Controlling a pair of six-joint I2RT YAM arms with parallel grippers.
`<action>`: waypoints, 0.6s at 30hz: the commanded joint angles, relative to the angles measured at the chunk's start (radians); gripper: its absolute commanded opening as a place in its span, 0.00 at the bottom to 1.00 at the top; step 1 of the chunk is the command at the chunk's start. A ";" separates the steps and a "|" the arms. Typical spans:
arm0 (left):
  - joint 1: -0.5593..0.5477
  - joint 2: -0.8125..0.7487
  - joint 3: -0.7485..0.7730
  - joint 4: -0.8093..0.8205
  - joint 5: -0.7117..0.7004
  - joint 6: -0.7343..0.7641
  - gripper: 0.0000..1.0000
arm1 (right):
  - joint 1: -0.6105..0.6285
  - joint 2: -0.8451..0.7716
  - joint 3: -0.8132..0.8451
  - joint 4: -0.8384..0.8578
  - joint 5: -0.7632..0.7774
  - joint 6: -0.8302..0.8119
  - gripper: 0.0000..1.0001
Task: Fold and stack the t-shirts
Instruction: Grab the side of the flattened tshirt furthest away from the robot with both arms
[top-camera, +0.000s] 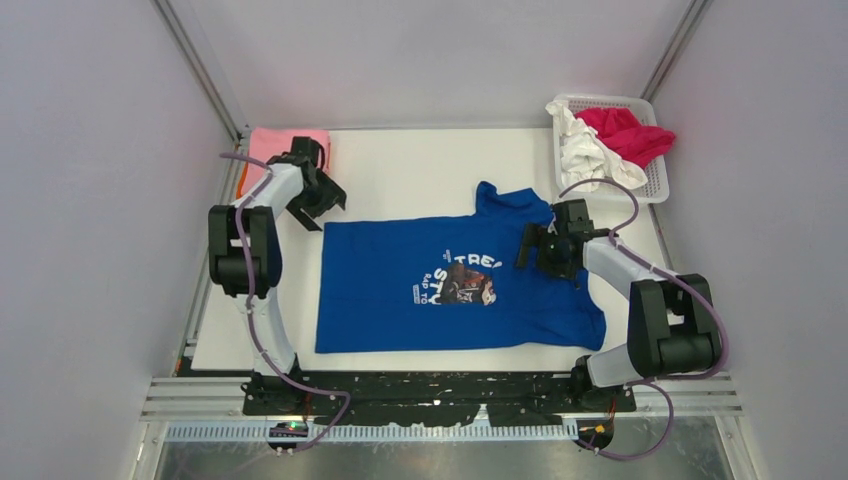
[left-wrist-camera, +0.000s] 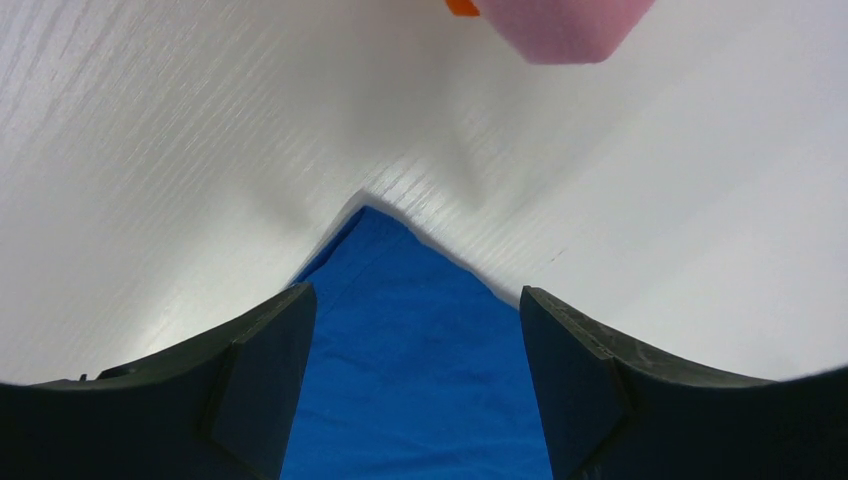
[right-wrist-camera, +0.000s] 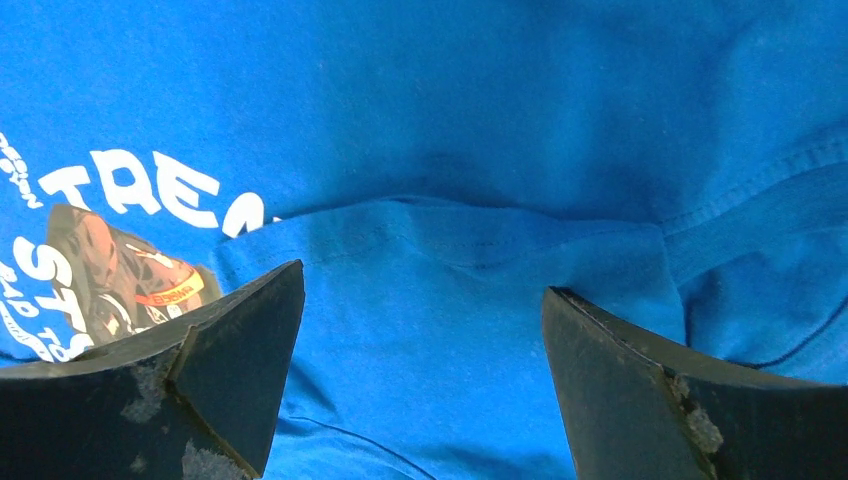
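Table (top-camera: 400, 170) | blue tee (top-camera: 380, 290) flat | left claw (left-wrist-camera: 415, 300), right claw (right-wrist-camera: 420, 280) agape, empty | basket (top-camera: 600, 98): overhead only

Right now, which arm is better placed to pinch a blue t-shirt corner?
Left: the open left gripper frames a corner of the blue t-shirt; the right gripper hangs over a fold edge.

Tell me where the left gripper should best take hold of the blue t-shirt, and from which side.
Probably its far left corner, from straight above. That corner of the blue t-shirt lies flat and pointed, with bare white table on both sides, and the open left gripper hangs over it. The cloth is thin, so the fingers should touch the table to pinch it.
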 joint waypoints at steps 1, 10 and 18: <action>-0.006 0.019 0.051 -0.070 0.012 0.027 0.78 | -0.008 -0.048 0.008 -0.044 0.048 -0.041 0.95; -0.033 0.097 0.205 -0.211 -0.012 0.087 0.78 | -0.038 -0.037 -0.010 -0.055 0.091 -0.041 0.95; -0.038 0.156 0.306 -0.298 0.014 0.153 0.76 | -0.083 -0.001 -0.007 -0.064 0.098 -0.039 0.95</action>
